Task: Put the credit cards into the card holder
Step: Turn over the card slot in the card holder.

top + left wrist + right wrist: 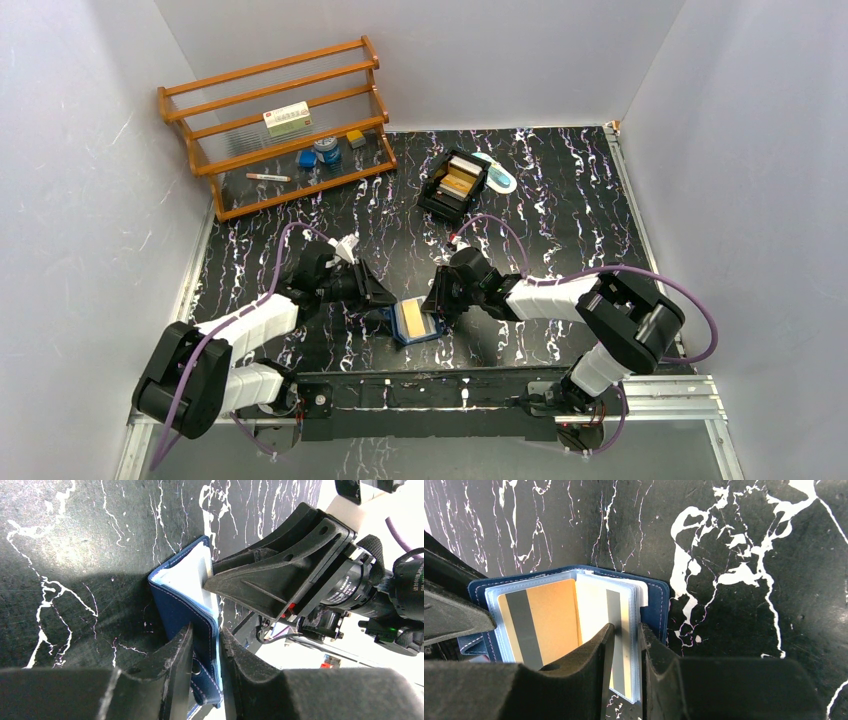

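This is looking like a robotics lab test cell: plain white panels point(85, 150) are walling in a black marbled counter point(570, 215), and a left arm point(250, 325) and a right arm point(550, 297) are sitting bolted to a metal rail point(680, 398).

Navy card holder point(655, 605), gold credit cards point(551, 615)

Your counter point(560, 200) has a black, white-veined marble look with a faint sheen. The holder point(175, 605) looks like matt navy leather with pale stitching, and its inner sleeves point(491, 600) are clear, glossy plastic. The cards point(551, 615) are smooth plastic, gold and white, with dull grey stripes. Both pairs of jaws are matt black plastic, grainy and scuffed. At the upper left of the top view, the rack point(268, 68) is varnished wood.
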